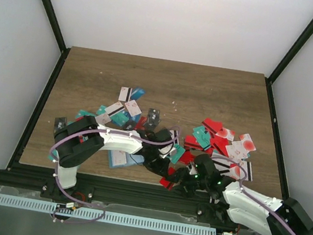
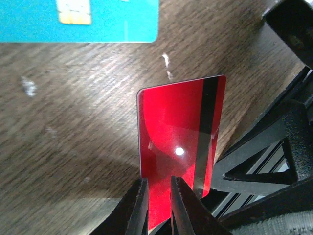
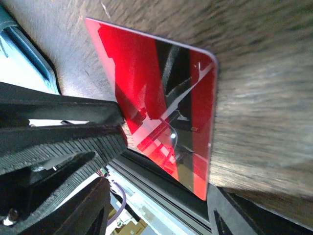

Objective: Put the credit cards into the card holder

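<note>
Wood of the table (image 1: pixel 168 83) is seen from above with credit cards (image 1: pixel 123 110) strewn in two heaps, one up and to the left of a red card (image 1: pixel 166 182) and one up and to its right. The cards overlap too much for an exact count. The red card lies at the table's near edge, between the two grippers. The left gripper (image 1: pixel 160 169) is just left of it and the right gripper (image 1: pixel 182 181) just right of it. A pale blue flat thing, taken to be the card holder (image 1: pixel 119 158), lies left of the red card, partly under the left arm.

From the left wrist, the left gripper (image 2: pixel 159 203) is seen at the near edge of the red card (image 2: pixel 171 132), its jaws slightly parted. Two cards are counted here: the red one with its black stripe and a teal card (image 2: pixel 112 19) with a gold chip, up and to the left of it and apart from it.

From the right wrist, one red card (image 3: pixel 146 83) is counted, with the left gripper (image 3: pixel 115 128) at its left edge. The right gripper (image 3: pixel 156 210) is seen with its jaws well apart on either side of the card's lower end. No contact with the card can be made out.
</note>
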Controlling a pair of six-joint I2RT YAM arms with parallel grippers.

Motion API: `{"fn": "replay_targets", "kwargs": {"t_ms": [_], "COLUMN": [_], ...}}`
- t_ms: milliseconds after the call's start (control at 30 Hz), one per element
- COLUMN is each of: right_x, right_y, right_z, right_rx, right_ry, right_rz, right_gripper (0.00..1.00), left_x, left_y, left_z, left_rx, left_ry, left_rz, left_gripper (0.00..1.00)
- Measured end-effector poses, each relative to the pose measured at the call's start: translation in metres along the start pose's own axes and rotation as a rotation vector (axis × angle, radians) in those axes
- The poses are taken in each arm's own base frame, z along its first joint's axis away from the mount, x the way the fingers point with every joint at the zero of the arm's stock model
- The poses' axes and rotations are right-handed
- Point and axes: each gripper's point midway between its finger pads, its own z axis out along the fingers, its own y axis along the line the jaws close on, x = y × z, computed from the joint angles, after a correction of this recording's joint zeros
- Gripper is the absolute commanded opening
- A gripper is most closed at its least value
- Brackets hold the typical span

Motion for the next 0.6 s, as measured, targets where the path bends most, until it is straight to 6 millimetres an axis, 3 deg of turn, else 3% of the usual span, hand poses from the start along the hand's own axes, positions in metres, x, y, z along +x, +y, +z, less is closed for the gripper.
{"fn": "replay_targets", "kwargs": {"t_ms": [400, 533, 600], "right_x": [0.0, -0.001, -0.002], "right_y": [0.001, 0.0, -0.001], "right_z": [0.001, 0.001, 0.0], "right_rx": [-0.003, 0.002, 0.005], "right_ry": [0.009, -0.004, -0.011], "right_rz": [-0.01, -0.017, -0.019], "right_gripper": [0.25, 0.06, 0.01], "left_x": [0.001, 0.001, 0.002], "left_y": [-0.012, -0.013, -0.014], "left_z": [0.008, 0.009, 0.01], "left_rx": [0.027, 0.041, 0.049], "left_ry": [0.003, -0.001, -0.001], "left_rz": [0.004, -0.004, -0.011], "left_gripper": [0.15, 0.15, 0.15]}}
